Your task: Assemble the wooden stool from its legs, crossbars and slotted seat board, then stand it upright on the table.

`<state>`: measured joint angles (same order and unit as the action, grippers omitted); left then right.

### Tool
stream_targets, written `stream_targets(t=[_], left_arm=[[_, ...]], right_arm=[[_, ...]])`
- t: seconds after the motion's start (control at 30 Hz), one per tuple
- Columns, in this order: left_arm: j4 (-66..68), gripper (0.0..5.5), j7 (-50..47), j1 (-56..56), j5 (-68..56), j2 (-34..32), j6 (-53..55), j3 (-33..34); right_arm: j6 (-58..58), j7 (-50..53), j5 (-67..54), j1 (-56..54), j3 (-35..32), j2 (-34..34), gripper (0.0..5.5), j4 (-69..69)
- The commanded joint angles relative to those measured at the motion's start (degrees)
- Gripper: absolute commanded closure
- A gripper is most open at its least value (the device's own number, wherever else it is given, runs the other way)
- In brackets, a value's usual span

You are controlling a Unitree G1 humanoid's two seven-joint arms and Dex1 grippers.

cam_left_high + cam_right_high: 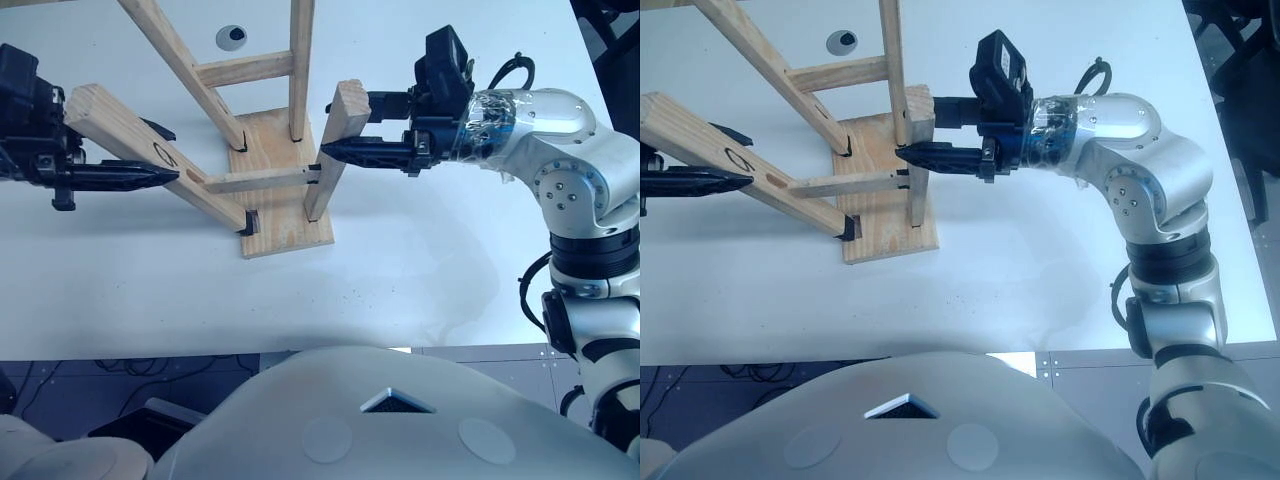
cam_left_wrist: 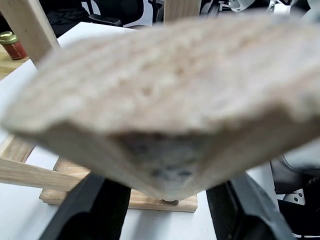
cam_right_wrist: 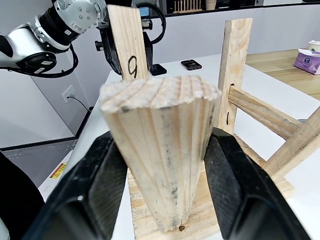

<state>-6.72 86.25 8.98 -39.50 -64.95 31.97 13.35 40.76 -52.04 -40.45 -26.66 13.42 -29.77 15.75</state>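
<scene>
The stool lies upside down, its slotted seat board [image 1: 290, 228] flat on the white table and four legs pointing up. A crossbar [image 1: 262, 180] is set in the near-right leg, its left end not yet in the near-left leg; another crossbar [image 1: 246, 70] joins the two far legs [image 1: 298, 60]. My left gripper [image 1: 165, 152] is shut on the tilted near-left leg [image 1: 125, 130], whose end grain [image 2: 170, 110] sits between the black fingers [image 2: 90, 210]. Opposite it, my right gripper [image 1: 335, 128] is shut on the near-right leg [image 1: 340, 135], whose sawn end [image 3: 160, 145] shows between its pads [image 3: 97, 185].
A round cable hole [image 1: 231, 37] sits in the table behind the stool. The table's front edge [image 1: 300, 340] runs well in front of the seat board. A phone [image 3: 191, 64] lies far off on the table, and a red can [image 2: 12, 45] stands on a side surface.
</scene>
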Motion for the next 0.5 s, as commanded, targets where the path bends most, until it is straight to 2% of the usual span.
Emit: stream_targets(t=[0.03, 0.17, 0.27, 0.5], left_arm=[[-0.35, 3.49, -1.83, -3.1, 0.23, 1.79, 0.06, 1.07], [1.96, 3.49, -1.36, -8.13, 1.46, 2.98, -2.35, 3.64], [2.74, 3.49, -0.64, -12.09, 4.33, 2.69, -5.94, 3.21], [1.52, 3.49, -1.26, -10.63, 5.06, 1.1, -8.73, 2.47]], right_arm=[[4.29, 0.8, 3.17, 3.29, 3.51, -1.31, 3.34, -2.45], [4.48, 0.84, 2.97, 3.41, 3.32, -1.57, 3.34, -2.21], [4.63, 0.83, 2.88, 3.33, 3.2, -1.77, 3.34, -2.21], [4.74, 1.12, 2.64, 3.74, 3.34, -1.58, 3.34, -1.65]])
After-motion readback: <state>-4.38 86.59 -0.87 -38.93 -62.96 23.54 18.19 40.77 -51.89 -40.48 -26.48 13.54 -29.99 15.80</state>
